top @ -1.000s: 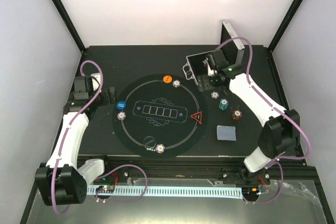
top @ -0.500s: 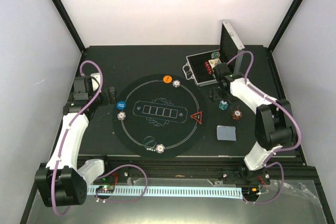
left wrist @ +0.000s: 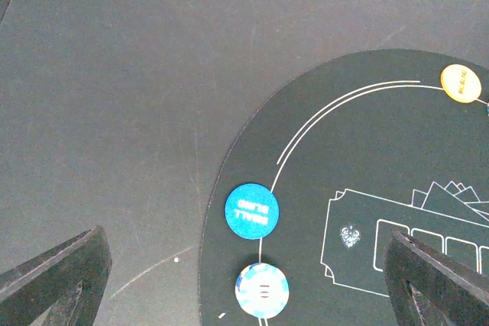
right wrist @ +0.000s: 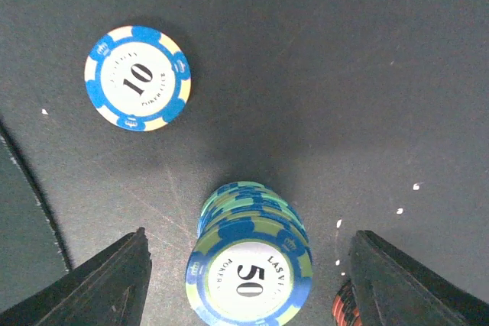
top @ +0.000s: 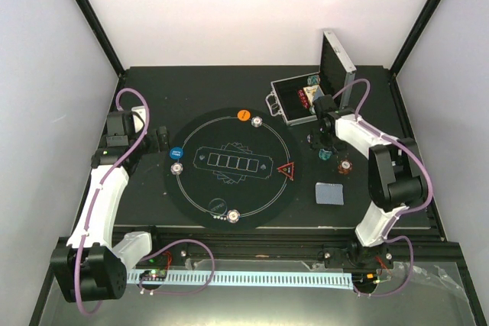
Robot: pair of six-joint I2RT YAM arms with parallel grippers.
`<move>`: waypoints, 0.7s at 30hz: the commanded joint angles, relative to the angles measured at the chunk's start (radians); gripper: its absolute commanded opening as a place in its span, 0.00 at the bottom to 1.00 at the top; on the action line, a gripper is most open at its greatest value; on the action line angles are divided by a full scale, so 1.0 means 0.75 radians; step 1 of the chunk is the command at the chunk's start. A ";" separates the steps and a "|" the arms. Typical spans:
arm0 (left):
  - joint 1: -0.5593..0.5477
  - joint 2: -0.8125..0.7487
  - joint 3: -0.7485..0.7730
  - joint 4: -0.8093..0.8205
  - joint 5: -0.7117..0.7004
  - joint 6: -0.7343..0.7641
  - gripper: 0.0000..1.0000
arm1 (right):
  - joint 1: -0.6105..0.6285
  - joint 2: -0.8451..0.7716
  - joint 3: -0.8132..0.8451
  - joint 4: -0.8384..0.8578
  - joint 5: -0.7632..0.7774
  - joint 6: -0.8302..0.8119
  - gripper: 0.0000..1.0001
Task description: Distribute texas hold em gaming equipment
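Lower centre, right wrist view: right jaws open, empty, straddling teal chip stack (right wrist: 248,265); skewed closing could topple it.

Location type: robotics laboratory test cell.

Indicators:
- A black tabletop (top: 199,89) is enclosed at 9, 12 and 3 o'clock by plain white panels (top: 229,13) set in black frame posts (top: 88,13).
- The left arm (top: 103,188) and right arm (top: 397,181) are mounted at the 6 o'clock edge.
- Purple cables (top: 146,116) run exposed along both arms.
- A white slotted cable duct (top: 252,278) spans the front rail.
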 commanded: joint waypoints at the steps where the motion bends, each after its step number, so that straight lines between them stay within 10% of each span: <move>1: -0.008 -0.016 0.018 0.007 -0.003 0.009 0.99 | -0.010 0.024 -0.029 0.027 0.003 0.010 0.71; 21: -0.009 -0.017 0.020 0.006 0.002 0.011 0.99 | -0.021 0.026 -0.041 0.026 -0.004 0.000 0.44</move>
